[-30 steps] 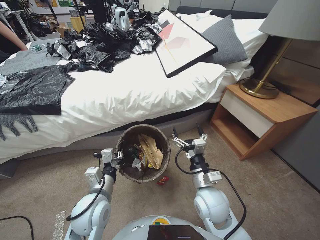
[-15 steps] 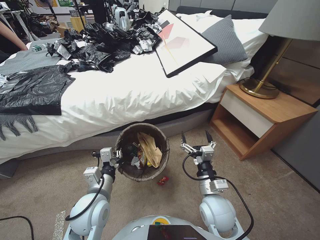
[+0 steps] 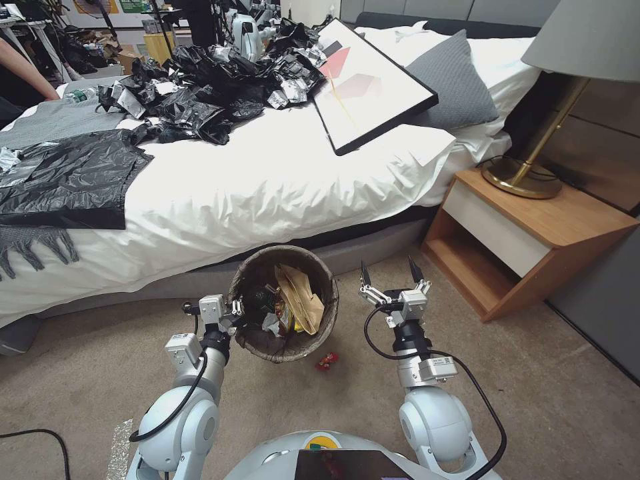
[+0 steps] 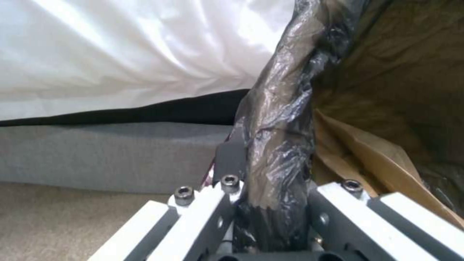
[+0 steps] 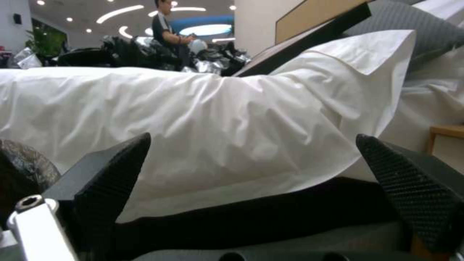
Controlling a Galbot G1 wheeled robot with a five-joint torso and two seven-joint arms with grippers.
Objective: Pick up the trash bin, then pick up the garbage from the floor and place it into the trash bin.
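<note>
The trash bin (image 3: pixel 248 273), round with a dark bag liner, is held up off the carpet in front of the bed. My left gripper (image 3: pixel 237 311) is shut on its near-left rim; in the left wrist view the liner-wrapped rim (image 4: pixel 278 145) runs between the fingers. Inside lie garbage pieces: a brown paper scrap (image 3: pixel 301 299), wrappers and white tissue (image 3: pixel 272 323). A small red wrapper (image 3: pixel 326 361) lies on the carpet just under the bin's near-right edge. My right gripper (image 3: pixel 390 273) hovers open to the right of the bin, holding nothing; its dark fingertips (image 5: pixel 116 170) point at the bed.
The bed (image 3: pixel 267 180) with white sheet stands right behind the bin, carrying black plastic sheets (image 3: pixel 67 177) and a framed picture (image 3: pixel 370 80). A wooden nightstand (image 3: pixel 527 240) with a lamp (image 3: pixel 533 160) stands at the right. Open carpet (image 3: pixel 567 373) lies to the right.
My right gripper has pulled away from the bin to the right and slightly toward me. The bin and left gripper shifted a little left. The view moved slightly.
</note>
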